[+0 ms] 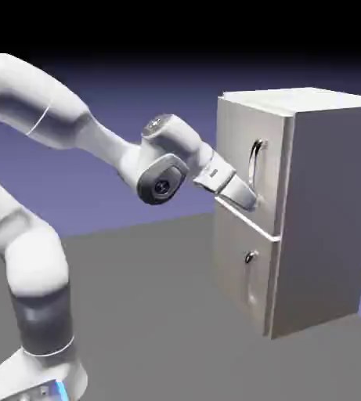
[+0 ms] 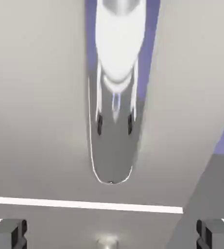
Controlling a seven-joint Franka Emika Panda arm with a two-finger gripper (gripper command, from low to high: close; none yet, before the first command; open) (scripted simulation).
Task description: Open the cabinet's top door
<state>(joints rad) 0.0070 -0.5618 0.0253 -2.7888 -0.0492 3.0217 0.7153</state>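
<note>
White arm links rise from the exterior view's lower left and reach right across the bare grey surface [image 1: 152, 313], ending in the fingers [image 1: 244, 196], which are spread wide and hold nothing, level with the seam between the two doors and just in front of the cabinet [image 1: 324, 211]. Beyond them the top door [image 1: 242, 149] sits shut and flush, a flat grey-white panel with its curved silver bar handle [image 1: 257, 160] upright above the fingertips. Lower, the shorter bottom door [image 1: 238, 270] carries a small handle [image 1: 250, 257], and the blue-violet backdrop [image 1: 120, 188] lies behind.
</note>
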